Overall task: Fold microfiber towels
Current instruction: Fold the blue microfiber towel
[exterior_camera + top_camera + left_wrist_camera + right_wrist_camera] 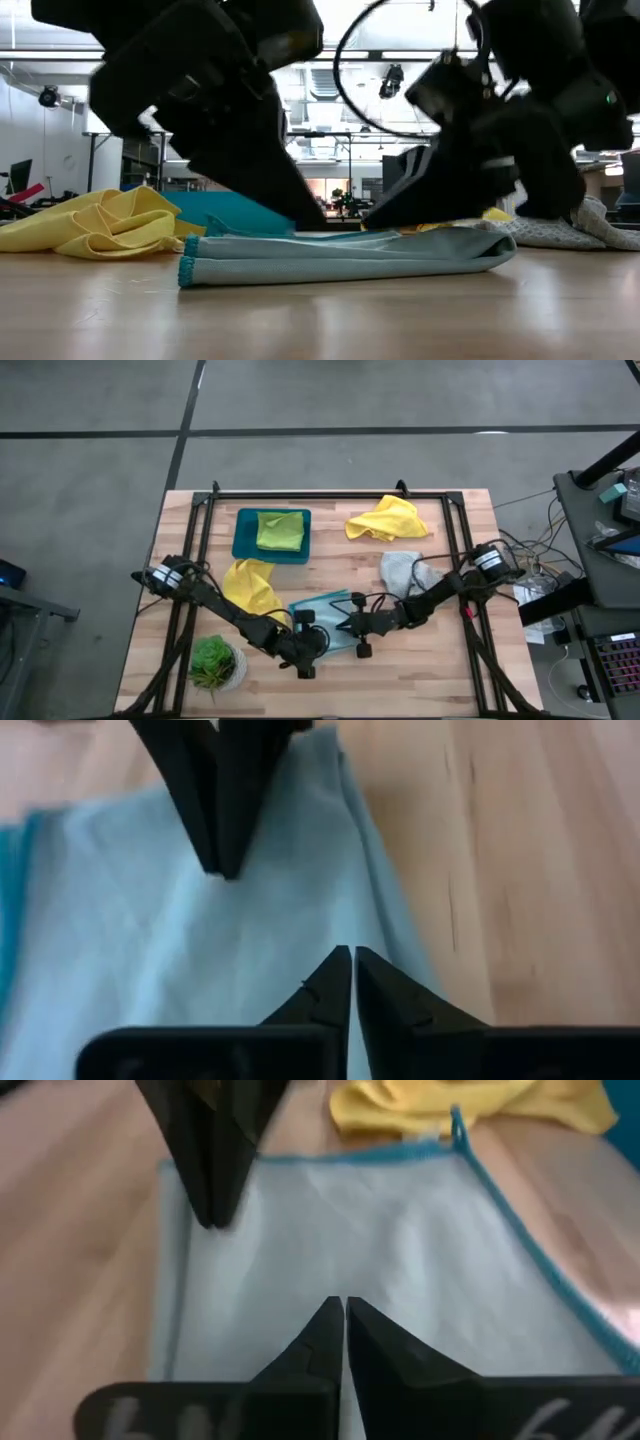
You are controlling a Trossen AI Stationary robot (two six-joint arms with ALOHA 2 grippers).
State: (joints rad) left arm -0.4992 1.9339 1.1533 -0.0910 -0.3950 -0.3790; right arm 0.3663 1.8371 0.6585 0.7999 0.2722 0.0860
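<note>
The light blue towel (325,610) lies folded flat in the middle of the table, layers stacked (350,258). My left gripper (322,640) and my right gripper (342,628) are both shut, and their tips face each other over its near part. A yellow towel (250,586) lies crumpled to the left and a pale grey towel (402,570) to the right. Another yellow towel (386,518) lies at the far side. A lime green towel (280,530) rests folded in the teal tray (244,548). My left gripper sets its shut fingertips (312,222) on the towel's top layer (235,1245), slanting down from the table's left. I cannot tell whether cloth is caught between them. The towel lies flat. My right gripper sets its shut fingertips (372,222) on the top layer (245,895), slanting down from the table's right, a short way from the left tips. Whether cloth is caught between them, I cannot tell.
A small potted plant (214,663) stands at the near left corner, close to my left arm. Black frame rails (330,494) run along the table's far, left and right sides. Bare wood (420,670) lies toward the near right.
</note>
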